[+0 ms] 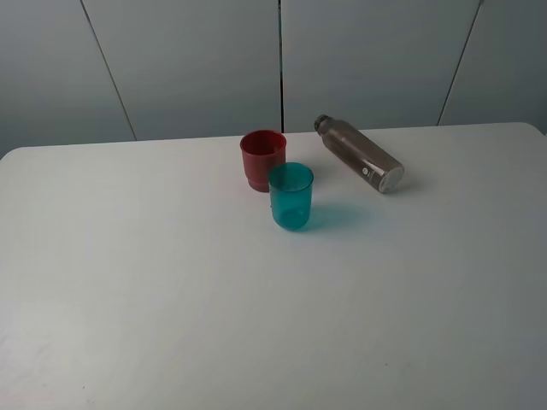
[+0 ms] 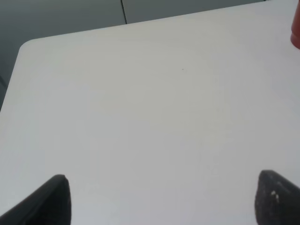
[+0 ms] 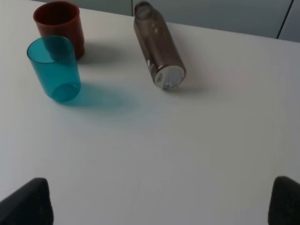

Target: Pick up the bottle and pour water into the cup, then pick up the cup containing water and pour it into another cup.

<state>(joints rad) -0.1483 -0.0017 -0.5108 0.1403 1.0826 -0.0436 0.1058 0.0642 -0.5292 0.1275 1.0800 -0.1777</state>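
The smoky grey-brown bottle (image 1: 359,154) lies on its side on the white table (image 1: 171,282), neck toward the far wall, base toward me; it also shows in the right wrist view (image 3: 158,47). The teal cup (image 1: 291,196) stands upright just in front of the red cup (image 1: 262,158), almost touching it; both show in the right wrist view, teal cup (image 3: 54,68), red cup (image 3: 58,26). My right gripper (image 3: 157,201) is open and empty, well short of the bottle and cups. My left gripper (image 2: 166,199) is open and empty over bare table; a sliver of the red cup (image 2: 296,28) shows at the frame edge.
The table's far edge meets a grey panelled wall (image 1: 188,60). Its far left corner (image 2: 28,44) is rounded. Neither arm shows in the exterior high view.
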